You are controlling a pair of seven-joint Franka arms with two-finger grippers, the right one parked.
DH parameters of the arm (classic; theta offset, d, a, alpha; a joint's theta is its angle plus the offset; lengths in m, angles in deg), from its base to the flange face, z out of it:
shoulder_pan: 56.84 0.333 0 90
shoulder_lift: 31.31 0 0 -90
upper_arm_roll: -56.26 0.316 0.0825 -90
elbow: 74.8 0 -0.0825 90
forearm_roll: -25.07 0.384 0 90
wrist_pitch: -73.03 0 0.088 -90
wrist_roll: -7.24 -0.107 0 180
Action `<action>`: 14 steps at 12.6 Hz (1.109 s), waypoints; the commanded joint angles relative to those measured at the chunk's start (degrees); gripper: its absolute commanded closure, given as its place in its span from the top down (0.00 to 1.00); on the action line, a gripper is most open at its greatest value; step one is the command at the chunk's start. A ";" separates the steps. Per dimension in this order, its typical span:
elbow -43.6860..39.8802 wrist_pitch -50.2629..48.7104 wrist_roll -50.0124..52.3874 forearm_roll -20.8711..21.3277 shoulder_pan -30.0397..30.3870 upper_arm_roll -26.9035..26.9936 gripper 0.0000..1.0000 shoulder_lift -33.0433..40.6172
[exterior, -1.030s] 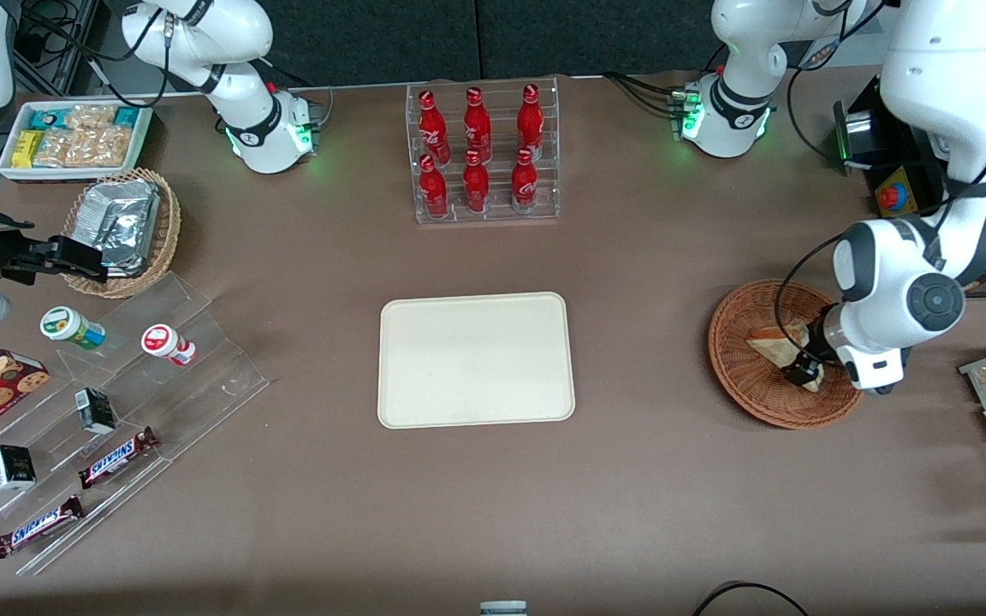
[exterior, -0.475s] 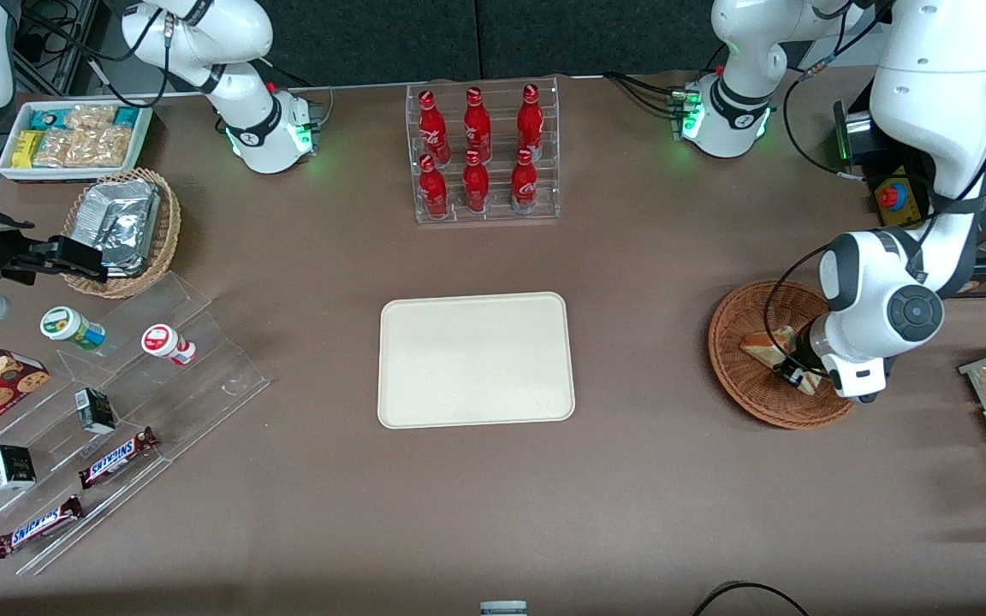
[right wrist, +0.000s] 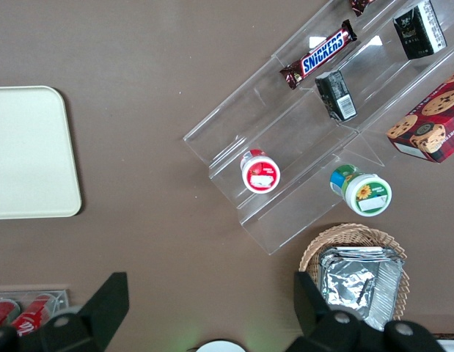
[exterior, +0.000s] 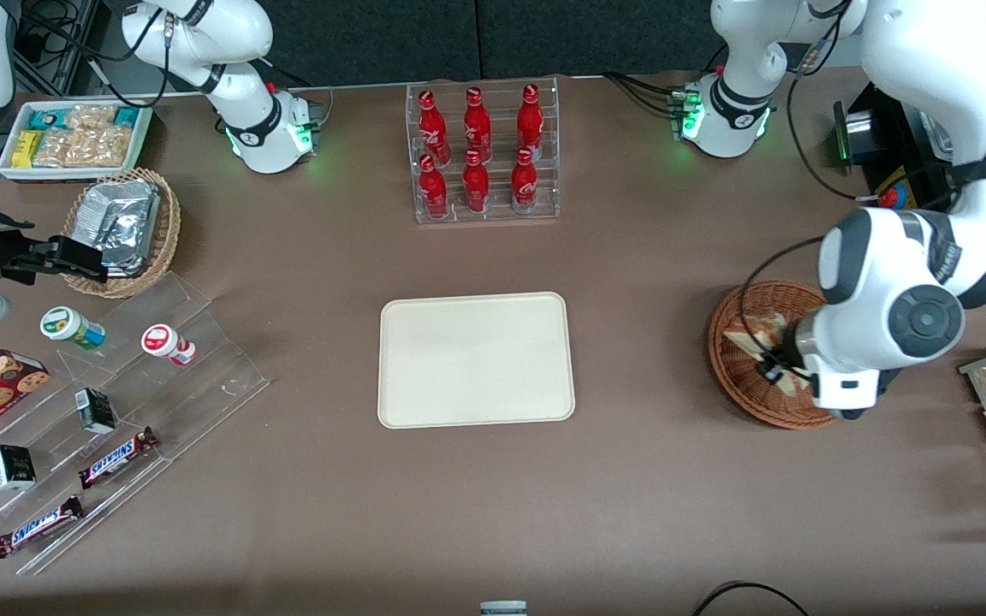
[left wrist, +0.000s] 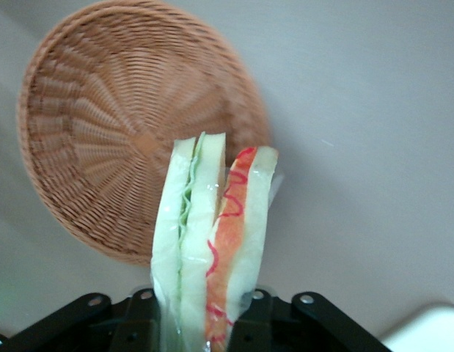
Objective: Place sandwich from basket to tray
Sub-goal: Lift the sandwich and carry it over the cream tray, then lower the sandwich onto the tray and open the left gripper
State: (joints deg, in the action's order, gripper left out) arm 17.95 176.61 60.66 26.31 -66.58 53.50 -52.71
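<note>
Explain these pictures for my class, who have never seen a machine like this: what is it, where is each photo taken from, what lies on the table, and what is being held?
These are two white robot arms bolted to a brown table. One photo looks down from the front; the other two come from cameras on the arms' wrists. The working arm's hand hangs above a reddish wicker basket, its fingers shut on a sandwich lifted clear of the basket, as the wrist photo shows. The cream tray at the table's middle has nothing on it. Also on the table are red bottles in a clear rack and chocolate bars on clear steps.
</note>
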 commanded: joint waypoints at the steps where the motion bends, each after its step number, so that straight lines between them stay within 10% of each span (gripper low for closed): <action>1: -3.54 -1.81 0.63 -0.27 -7.72 0.74 0.00 -1.02; 8: -13.79 2.31 -0.51 0.43 -24.25 0.65 0.00 -12.94; 14: -16.73 11.99 -8.32 -0.27 -26.82 -2.68 0.00 -20.26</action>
State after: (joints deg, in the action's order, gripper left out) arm 3.40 188.71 56.38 26.24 -93.28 52.17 -71.59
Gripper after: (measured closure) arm 0.806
